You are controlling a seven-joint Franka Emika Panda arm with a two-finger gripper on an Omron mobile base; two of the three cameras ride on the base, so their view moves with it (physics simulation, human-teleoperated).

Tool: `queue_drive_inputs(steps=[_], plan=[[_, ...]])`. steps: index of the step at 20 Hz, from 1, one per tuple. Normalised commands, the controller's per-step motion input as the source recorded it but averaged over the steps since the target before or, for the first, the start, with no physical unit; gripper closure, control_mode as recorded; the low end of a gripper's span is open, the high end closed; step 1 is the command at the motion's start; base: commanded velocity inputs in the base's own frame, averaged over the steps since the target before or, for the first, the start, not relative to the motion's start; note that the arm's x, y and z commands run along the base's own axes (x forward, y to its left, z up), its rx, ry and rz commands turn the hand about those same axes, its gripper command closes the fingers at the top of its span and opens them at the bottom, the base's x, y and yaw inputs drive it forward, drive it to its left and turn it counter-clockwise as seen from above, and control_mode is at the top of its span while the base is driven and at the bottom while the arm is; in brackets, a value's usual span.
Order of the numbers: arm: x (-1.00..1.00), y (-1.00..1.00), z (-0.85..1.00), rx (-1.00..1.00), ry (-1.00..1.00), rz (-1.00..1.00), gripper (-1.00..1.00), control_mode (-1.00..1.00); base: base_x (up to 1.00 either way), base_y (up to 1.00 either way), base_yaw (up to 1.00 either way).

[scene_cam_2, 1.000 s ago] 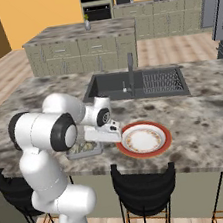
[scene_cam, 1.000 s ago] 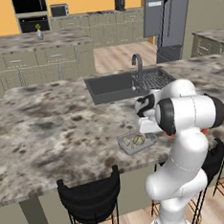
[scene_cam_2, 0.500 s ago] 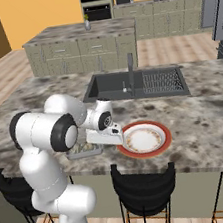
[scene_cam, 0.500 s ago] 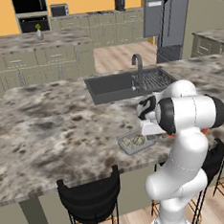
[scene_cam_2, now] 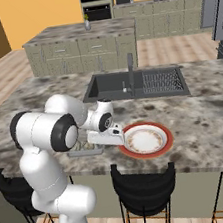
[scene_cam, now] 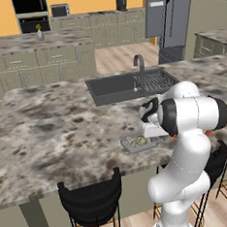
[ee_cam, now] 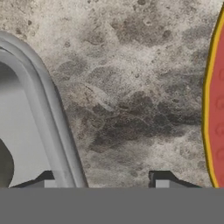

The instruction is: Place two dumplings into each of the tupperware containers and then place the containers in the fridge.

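The gripper sits low over the table, its fingers spread to either side of the near rim of a tupperware container, apparently to grasp the wall; nothing is pinched yet. That container, with dumplings inside, lies near the table's front edge, just beside the red-rimmed plate, likely ready for the fridge.

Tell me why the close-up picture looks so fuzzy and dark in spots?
Hand view: very close, so the grey container's rim and speckled stone counter look soft, dark patches being stone pattern. Both base views: evenly lit, blurry when enlarged.
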Motion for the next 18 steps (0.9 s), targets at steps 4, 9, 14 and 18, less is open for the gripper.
queue_drive_inputs(steps=[4,9,14,18], plan=[[0.00,0.01,-0.01,0.00,0.00,0.00,1.00,-1.00,0.00,0.00,0.00],[0.00,0.21,0.06,0.00,0.07,0.00,1.00,-1.00,0.00,0.00,0.00],[-0.05,0.29,0.53,0.00,0.03,0.00,1.00,-1.00,0.00,0.00,0.00],[-0.53,0.00,1.00,0.00,0.06,-0.08,1.00,-1.00,0.00,0.00,0.00]])
